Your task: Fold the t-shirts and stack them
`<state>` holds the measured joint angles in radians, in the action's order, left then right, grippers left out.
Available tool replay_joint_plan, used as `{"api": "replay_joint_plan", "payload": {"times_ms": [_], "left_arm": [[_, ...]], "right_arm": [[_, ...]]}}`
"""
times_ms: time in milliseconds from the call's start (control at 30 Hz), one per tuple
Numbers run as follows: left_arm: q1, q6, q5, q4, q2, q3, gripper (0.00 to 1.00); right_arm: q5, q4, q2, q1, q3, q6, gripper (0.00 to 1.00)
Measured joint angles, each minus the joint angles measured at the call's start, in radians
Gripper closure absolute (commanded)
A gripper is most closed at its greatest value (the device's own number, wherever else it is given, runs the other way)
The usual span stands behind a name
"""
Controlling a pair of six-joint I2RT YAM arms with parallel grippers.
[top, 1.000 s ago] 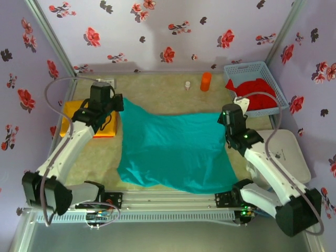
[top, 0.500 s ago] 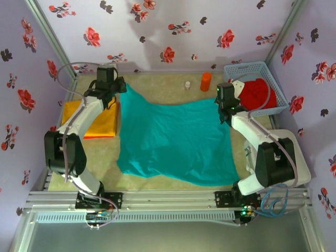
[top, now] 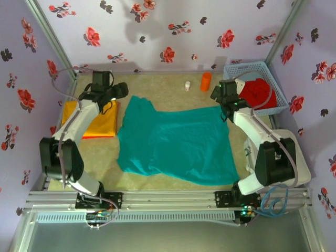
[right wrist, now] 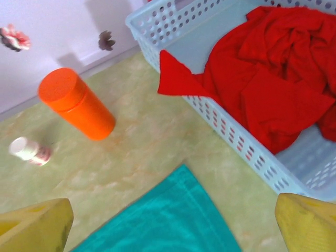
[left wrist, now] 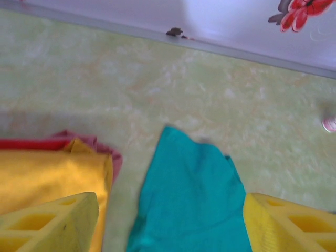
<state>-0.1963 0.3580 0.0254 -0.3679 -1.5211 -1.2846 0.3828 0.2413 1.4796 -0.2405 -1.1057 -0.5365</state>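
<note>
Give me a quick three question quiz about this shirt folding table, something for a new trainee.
1. True or false: the red shirt lies in the basket.
2. What lies spread out on the table? A teal shirt, B towel, C blanket.
3. Fill in: seen from overhead, the folded yellow shirt lies to the teal shirt's ___.

Key: 1 true; 2 A; 3 left.

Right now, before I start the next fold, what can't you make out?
- Stack beneath the yellow-orange t-shirt: a red edge peeks out, left wrist; layer count hidden.
- Red cloth in the basket: bunched, cut off by right wrist frame edge; shirt count unclear.
- Small bottle: blurred in right wrist, label unreadable.
</note>
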Motion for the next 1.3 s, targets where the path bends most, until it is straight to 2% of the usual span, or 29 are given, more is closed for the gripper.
{"api": "replay_joint_plan", "payload": {"times_ms": [167,300,433,533,667,900,1100,1300], "left_arm": [[-0.019,0.055,-0.005,-0.099,0.173,0.154,0.33],[-0.099,0.108,-0.011,-0.177,0.223,0.266,0.35],[-0.234,0.181,-0.014,-0.201,0.219,0.358,0.36],[-0.331,0.250,-0.031,-0.156,0.187,0.422,0.37],[-0.379,0.299,-0.051,-0.086,0.057,0.445,0.38],[-0.367,0.304,-0.060,-0.033,-0.112,0.392,0.38],[-0.261,0.261,-0.085,0.037,-0.266,0.242,0.42],[-0.166,0.212,-0.107,0.052,-0.418,0.045,0.41]], "right_arm": [[-0.138,0.087,-0.127,-0.018,0.102,-0.068,0.02],[-0.262,0.147,-0.150,-0.051,0.204,-0.104,0.03],[-0.313,0.185,-0.134,-0.106,0.275,-0.135,0.05],[-0.338,0.179,-0.088,-0.134,0.311,-0.158,0.05],[-0.362,0.151,0.021,-0.144,0.320,-0.182,0.08],[-0.339,0.125,0.194,-0.147,0.188,-0.181,0.09],[-0.312,0.136,0.320,-0.131,0.039,-0.178,0.10],[-0.312,0.156,0.395,-0.064,-0.064,-0.166,0.11]]}}
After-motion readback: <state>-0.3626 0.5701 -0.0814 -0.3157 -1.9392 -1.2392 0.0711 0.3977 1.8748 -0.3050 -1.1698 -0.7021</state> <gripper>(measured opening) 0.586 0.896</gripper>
